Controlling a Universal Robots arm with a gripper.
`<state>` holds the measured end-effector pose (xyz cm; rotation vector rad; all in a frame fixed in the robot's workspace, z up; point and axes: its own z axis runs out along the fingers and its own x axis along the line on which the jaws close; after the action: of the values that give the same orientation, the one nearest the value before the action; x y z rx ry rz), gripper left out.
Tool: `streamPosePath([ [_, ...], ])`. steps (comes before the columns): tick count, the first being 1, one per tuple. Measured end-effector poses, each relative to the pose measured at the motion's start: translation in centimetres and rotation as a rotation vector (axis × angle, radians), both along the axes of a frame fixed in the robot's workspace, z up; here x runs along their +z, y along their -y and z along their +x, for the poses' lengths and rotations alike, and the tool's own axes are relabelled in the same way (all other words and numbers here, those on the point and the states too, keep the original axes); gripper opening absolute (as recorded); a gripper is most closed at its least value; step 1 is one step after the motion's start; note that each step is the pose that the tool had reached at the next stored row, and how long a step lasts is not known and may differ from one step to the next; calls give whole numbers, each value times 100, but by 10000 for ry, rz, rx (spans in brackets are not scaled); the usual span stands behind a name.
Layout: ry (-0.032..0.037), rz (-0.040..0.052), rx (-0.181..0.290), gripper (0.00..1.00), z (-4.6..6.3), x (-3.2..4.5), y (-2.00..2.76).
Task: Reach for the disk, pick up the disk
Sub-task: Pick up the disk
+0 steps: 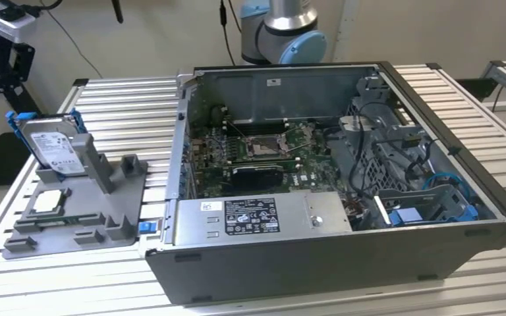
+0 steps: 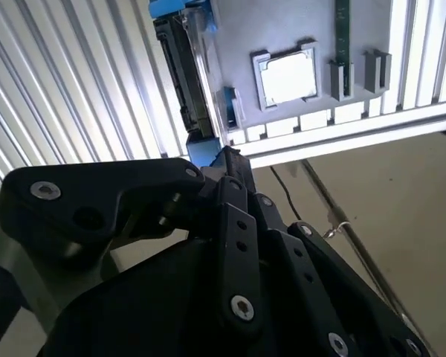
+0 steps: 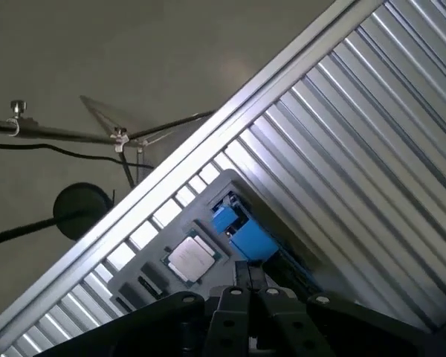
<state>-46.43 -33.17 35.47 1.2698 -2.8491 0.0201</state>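
On a ribbed aluminium table (image 1: 121, 99), the silver, blue-framed disk (image 1: 55, 148) stands on end, long axis upright, in a grey plastic holder (image 1: 86, 197). The black gripper (image 2: 227, 158), fingers together and empty, hovers near it.

Place: robotics lab or workshop bench
Table: slatted aluminium profile top (image 1: 121, 99)
Far side: robot arm (image 1: 284, 29) mounted behind
Work piece: opened desktop computer case (image 1: 323, 263), motherboard (image 1: 271, 148) exposed
Left: grey parts holder (image 1: 103, 197)
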Motion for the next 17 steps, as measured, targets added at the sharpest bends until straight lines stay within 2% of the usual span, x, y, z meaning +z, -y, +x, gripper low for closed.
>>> streamPosePath([
  [7, 0, -144, 1110, 0, -1, 0, 0],
  [12, 4, -191, 1868, 0, -1, 0, 0],
  [17, 4, -192, 1948, 0, -1, 0, 0],
])
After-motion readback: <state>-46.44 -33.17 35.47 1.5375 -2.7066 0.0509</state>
